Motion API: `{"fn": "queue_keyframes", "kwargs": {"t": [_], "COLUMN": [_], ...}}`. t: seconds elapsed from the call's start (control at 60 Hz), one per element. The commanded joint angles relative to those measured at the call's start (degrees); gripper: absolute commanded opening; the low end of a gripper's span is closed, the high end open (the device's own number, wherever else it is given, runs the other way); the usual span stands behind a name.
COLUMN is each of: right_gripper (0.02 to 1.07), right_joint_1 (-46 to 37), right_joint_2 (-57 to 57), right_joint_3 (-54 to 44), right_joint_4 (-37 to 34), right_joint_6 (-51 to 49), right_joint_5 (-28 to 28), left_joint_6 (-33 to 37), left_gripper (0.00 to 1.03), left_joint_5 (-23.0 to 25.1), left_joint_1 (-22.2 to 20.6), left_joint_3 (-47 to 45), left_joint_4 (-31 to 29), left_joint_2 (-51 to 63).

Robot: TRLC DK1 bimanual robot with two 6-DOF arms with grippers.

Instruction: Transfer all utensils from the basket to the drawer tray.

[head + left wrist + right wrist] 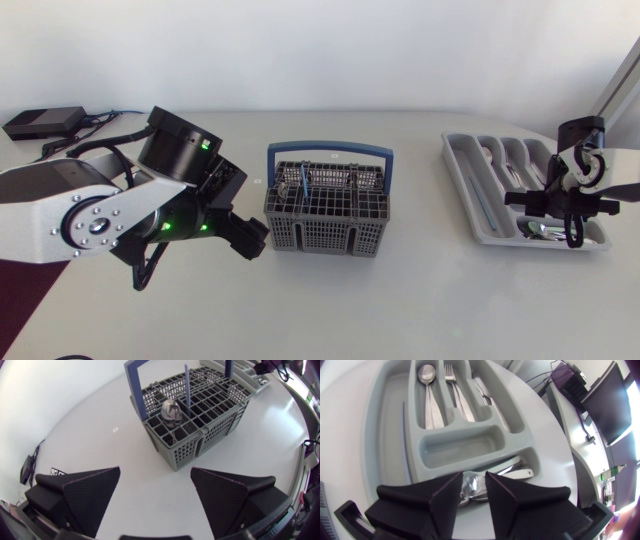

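The grey utensil basket (pixel 328 222) with a blue handle stands mid-table; a blue-handled utensil (pixel 187 385) and a silver one (pixel 171 411) stick up in it. My left gripper (pixel 250 207) hangs open just left of the basket (pixel 200 415), nothing between its fingers (pixel 90 490). The grey drawer tray (pixel 462 180) lies at the right. My right gripper (pixel 474 480) hovers over the tray's (pixel 385 435) near cross compartment, fingers a little apart. A small spoon (pixel 470 487) lies in that compartment, seen in the gap between them.
A large spoon (pixel 426 375), a fork (pixel 451 375) and knives (pixel 485 392) lie in the tray's long slots. More small cutlery (pixel 515 467) fills the cross compartment. A black box with cables (pixel 40 122) sits at the far left.
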Motion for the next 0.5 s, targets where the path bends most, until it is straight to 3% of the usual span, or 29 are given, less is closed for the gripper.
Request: {"fn": "queue_keyframes", "kwargs": {"t": [0.0, 0.133, 0.233, 0.483], "right_gripper": [0.77, 0.80, 0.80, 0.80], "right_joint_1": [1.5, 2.8, 5.6, 22.2], "right_joint_2": [-0.9, -4.9, -12.2, -26.0], "right_joint_3": [-2.3, -3.5, -4.7, -2.8], "right_joint_4": [-0.1, -1.6, -5.4, -19.0], "right_joint_6": [-1.1, -0.7, 1.0, 10.6], "right_joint_5": [0.4, -0.5, -5.3, -16.3], "left_joint_6": [0.4, 0.3, 0.3, 0.3], "left_gripper": [0.99, 0.99, 0.99, 0.99], "left_joint_5": [-0.3, -0.3, -0.3, -0.3], "left_joint_1": [-0.5, -0.5, -0.5, -0.5], "left_joint_3": [0.1, 0.1, 0.1, 0.2], "left_joint_4": [-0.3, -0.3, -0.1, -0.1], "left_joint_2": [-0.3, -0.1, 0.0, 0.5]}}
